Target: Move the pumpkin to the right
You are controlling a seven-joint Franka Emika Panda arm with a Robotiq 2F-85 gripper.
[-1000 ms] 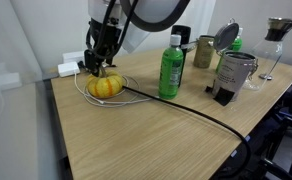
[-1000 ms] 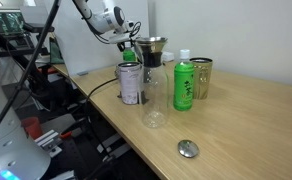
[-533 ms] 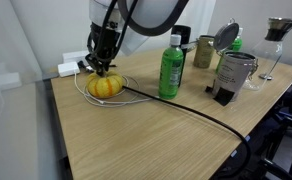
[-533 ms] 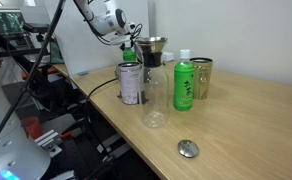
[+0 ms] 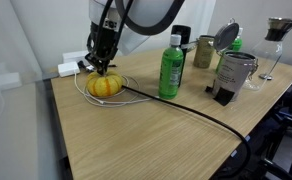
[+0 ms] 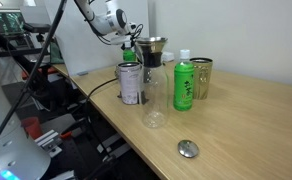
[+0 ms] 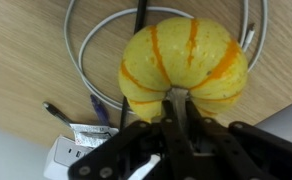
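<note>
The pumpkin [image 5: 105, 86] is small, round and yellow-orange with ribbed sides; it rests on the wooden table [image 5: 156, 135] inside a loop of white cable. In the wrist view the pumpkin [image 7: 186, 60] fills the upper middle, and its pale stem runs down between my fingers. My gripper [image 7: 182, 100] is shut on that stem from above, at a tilt. In an exterior view the gripper [image 5: 102, 67] stands tilted on top of the pumpkin. In another exterior view the arm [image 6: 111, 20] shows at the far end, and the pumpkin is hidden behind a metal can [image 6: 130, 83].
A green bottle [image 5: 170, 67] stands just beside the pumpkin. Cans and a glass carafe [image 5: 232, 70] stand further along. A black cable [image 5: 201, 113] crosses the table. A white power strip [image 7: 71, 150] lies near the pumpkin.
The jaws have closed onto the pumpkin's stem. The arm and the pumpkin have stayed in place.
</note>
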